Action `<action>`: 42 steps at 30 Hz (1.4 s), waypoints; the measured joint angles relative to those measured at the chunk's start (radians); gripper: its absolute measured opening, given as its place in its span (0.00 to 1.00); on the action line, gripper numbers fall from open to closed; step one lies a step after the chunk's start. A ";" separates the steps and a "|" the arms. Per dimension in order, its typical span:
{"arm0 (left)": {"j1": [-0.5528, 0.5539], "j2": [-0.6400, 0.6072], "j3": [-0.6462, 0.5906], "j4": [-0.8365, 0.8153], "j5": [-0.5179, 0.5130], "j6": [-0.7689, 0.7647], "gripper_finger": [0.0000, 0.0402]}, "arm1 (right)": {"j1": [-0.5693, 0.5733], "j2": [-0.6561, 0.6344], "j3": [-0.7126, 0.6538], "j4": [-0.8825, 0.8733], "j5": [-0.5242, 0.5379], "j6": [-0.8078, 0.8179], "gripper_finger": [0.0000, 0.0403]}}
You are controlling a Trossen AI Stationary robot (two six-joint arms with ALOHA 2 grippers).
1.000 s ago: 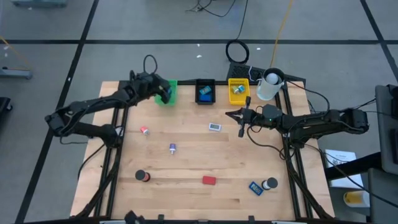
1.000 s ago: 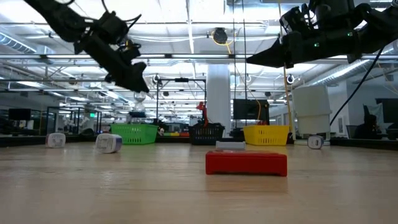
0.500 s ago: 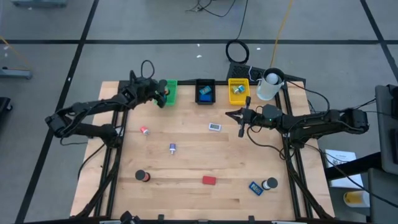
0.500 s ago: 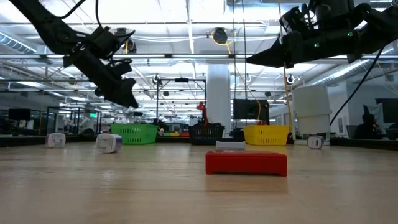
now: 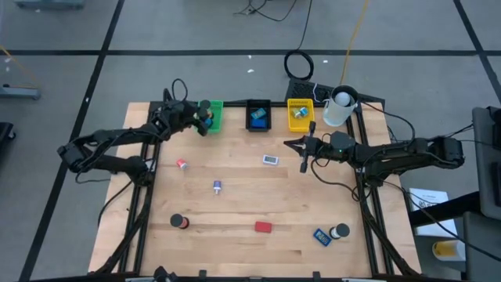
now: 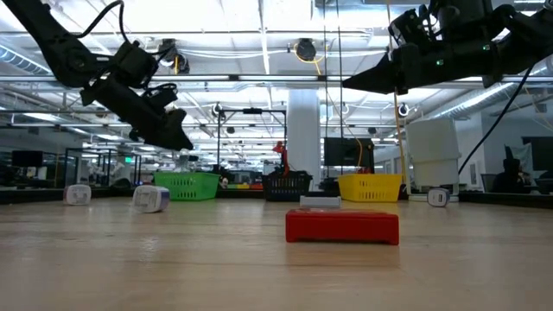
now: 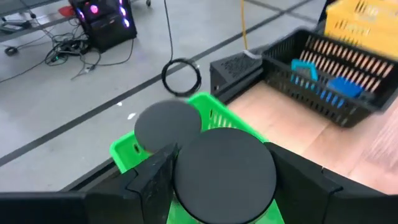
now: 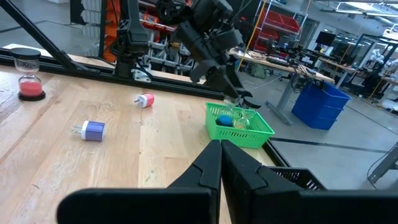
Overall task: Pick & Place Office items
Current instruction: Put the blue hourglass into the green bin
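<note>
Left gripper (image 5: 205, 119): raised at green tray's (image 5: 214, 114) near-left edge, fingers clamped on dark round roll (image 7: 224, 177)
Dark round roll: held above green tray, off table
Right gripper (image 5: 290, 143): fingers together, holding nothing, hovering right of table centre
Black tray (image 5: 257, 115): blue items inside
Yellow tray (image 5: 300, 114): small items inside
White cup (image 5: 339, 108): far right corner
Loose items on table (image 5: 235, 188): red block (image 5: 263, 227), blue block (image 5: 321, 236), purple-white piece (image 5: 217, 186), white-green piece (image 5: 271, 160)
</note>
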 joint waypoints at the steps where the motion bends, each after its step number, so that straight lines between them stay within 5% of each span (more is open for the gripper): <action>1: -0.003 0.008 0.000 0.019 0.001 -0.002 0.59 | 0.000 0.000 0.000 0.002 0.000 -0.001 0.00; 20: -0.042 0.240 0.124 0.140 -0.084 -0.012 0.57 | 0.000 0.000 0.001 0.022 -0.051 -0.002 0.00; 38: -0.040 0.310 0.145 0.191 -0.127 -0.009 0.55 | 0.000 0.000 0.001 0.021 -0.051 -0.002 0.00; 42: -0.042 0.310 0.145 0.177 -0.103 -0.037 0.61 | 0.000 0.000 0.001 0.021 -0.051 -0.002 0.00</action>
